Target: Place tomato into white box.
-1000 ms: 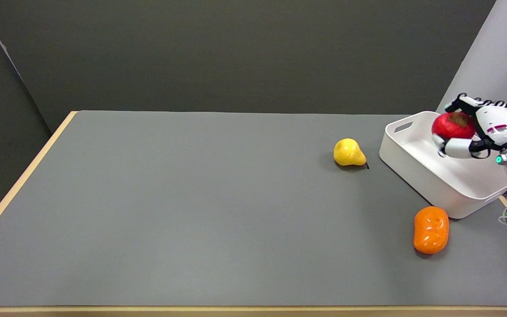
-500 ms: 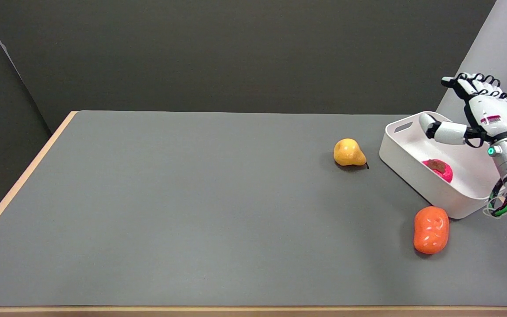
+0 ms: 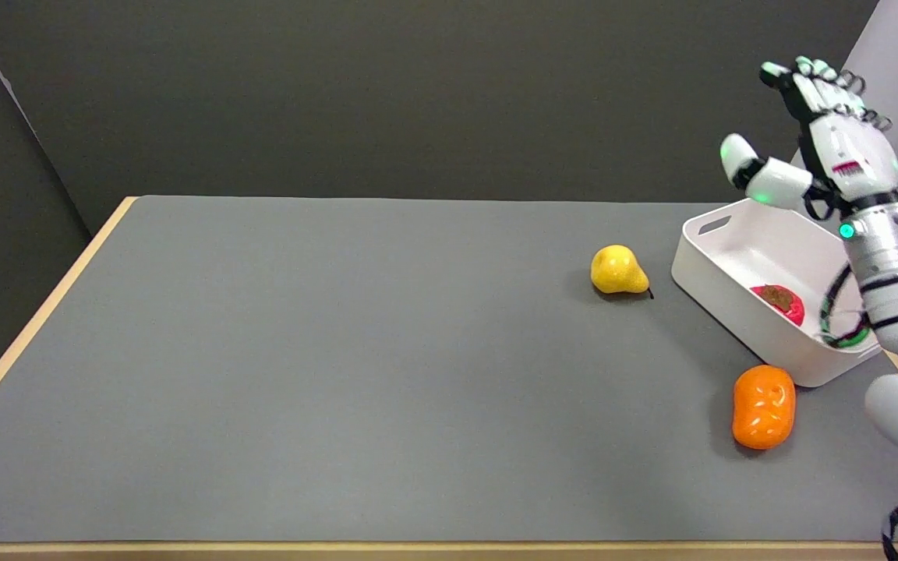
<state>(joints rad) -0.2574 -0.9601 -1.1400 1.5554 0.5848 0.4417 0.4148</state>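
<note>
My right hand (image 3: 831, 148) is raised above the far end of the white box (image 3: 730, 312), fingers (image 3: 796, 78) spread apart and holding nothing. The tomato (image 3: 781, 302) lies inside the white box, on its floor toward the near long wall, dark stem scar facing up and part of its lower side hidden behind that wall. Judging by how things lie, the placing is done.

If I had to take hold of it again, I would treat the tomato as round, smooth and fairly light. Its glossy red skin looks slippery, so a pinch at the top would likely let it roll out. I would come down from above, thumb on one flank and the other fingers on the opposite flank, wrapping around its widest part. Whether it is a soft real fruit or a stiff model I cannot tell, so I would close gently. The box wall just beside it leaves little room on that side, which would make the approach tighter.

The white box is an open, rounded tray with a handle slot in its far short wall. It holds the tomato and nothing else that I can see. On the grey counter (image 3: 340, 374) outside it, a yellow pear (image 3: 617, 270) sits near the box's left side, and an orange bell pepper (image 3: 764, 407) lies just beside its near corner.
</note>
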